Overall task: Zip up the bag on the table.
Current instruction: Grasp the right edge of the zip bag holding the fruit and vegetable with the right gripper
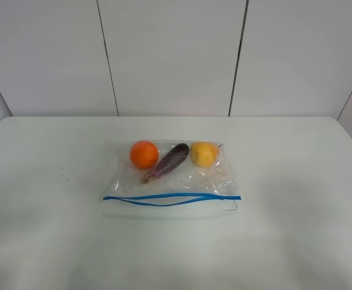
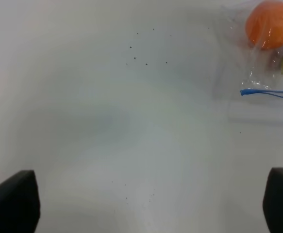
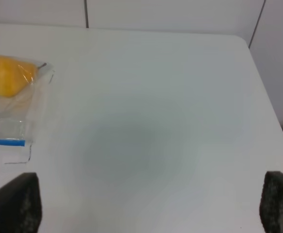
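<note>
The clear bag (image 1: pixel 209 180) lies flat at the middle of the white table (image 1: pixel 296 181). Inside are an orange (image 1: pixel 144 154), a purple eggplant (image 1: pixel 166 161) and a yellow fruit (image 1: pixel 204 153). Its blue zipper strip (image 1: pixel 169 197) runs along the near edge, and its two tracks gape apart toward the left. Neither arm shows in the high view. The left gripper (image 2: pixel 151 204) is open over bare table, with the orange (image 2: pixel 271 24) and the zipper's end (image 2: pixel 265 91) apart from it. The right gripper (image 3: pixel 151 201) is open, well away from the yellow fruit (image 3: pixel 5 75) and the zipper's other end (image 3: pixel 5 142).
A panelled white wall (image 1: pixel 169 54) stands behind the table. The table's far right corner and edge (image 3: pixel 258 73) show in the right wrist view. Small dark specks (image 2: pixel 146 60) dot the tabletop left of the bag.
</note>
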Controlling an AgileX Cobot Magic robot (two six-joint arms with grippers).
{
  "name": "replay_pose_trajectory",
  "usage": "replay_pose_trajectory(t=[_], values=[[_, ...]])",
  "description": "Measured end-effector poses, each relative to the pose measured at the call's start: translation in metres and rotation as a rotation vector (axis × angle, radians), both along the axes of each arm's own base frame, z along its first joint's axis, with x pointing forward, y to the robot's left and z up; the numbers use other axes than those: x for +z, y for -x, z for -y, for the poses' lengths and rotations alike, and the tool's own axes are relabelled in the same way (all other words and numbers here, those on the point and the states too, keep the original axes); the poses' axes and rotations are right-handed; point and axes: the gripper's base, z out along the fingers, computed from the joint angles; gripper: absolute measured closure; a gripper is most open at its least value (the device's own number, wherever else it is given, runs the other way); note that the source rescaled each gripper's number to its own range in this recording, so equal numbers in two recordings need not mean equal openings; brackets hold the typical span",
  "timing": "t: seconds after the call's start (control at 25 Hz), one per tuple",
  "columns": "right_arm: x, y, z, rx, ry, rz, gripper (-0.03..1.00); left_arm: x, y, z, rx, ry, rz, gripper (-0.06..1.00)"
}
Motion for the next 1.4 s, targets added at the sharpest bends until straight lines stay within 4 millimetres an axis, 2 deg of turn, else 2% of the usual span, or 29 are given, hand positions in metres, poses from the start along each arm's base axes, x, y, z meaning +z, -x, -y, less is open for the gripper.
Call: replay_pose_trajectory(t=[0.52, 0.6, 0.68, 0.76, 0.88, 1.04, 1.2, 1.4], values=[[0.000, 0.000, -0.001, 0.004, -0.006, 0.002, -0.03, 0.000, 0.000, 0.000, 0.000, 0.000, 0.000, -0.05], [0.007, 0.002, -0.002, 0.015, -0.021, 0.042, -0.03, 0.000, 0.000, 0.000, 0.000, 0.000, 0.000, -0.05], [0.023, 0.005, -0.003, 0.025, -0.036, 0.119, -0.03, 0.000, 0.000, 0.000, 0.000, 0.000, 0.000, -0.05], [0.037, -0.002, -0.004, 0.030, -0.051, 0.117, -0.03, 0.000, 0.000, 0.000, 0.000, 0.000, 0.000, -0.05], [0.048, -0.034, -0.004, 0.021, -0.084, -0.021, -0.03, 0.000, 0.000, 0.000, 0.000, 0.000, 0.000, -0.05], [0.040, -0.097, -0.010, 0.062, -0.138, -0.253, -0.03, 0.000, 0.000, 0.000, 0.000, 0.000, 0.000, -0.05], [0.012, -0.159, -0.020, 0.163, -0.202, -0.428, -0.03, 0.000, 0.000, 0.000, 0.000, 0.000, 0.000, -0.05], [-0.039, -0.216, -0.025, 0.264, -0.297, -0.625, -0.03, 0.000, 0.000, 0.000, 0.000, 0.000, 0.000, -0.05]])
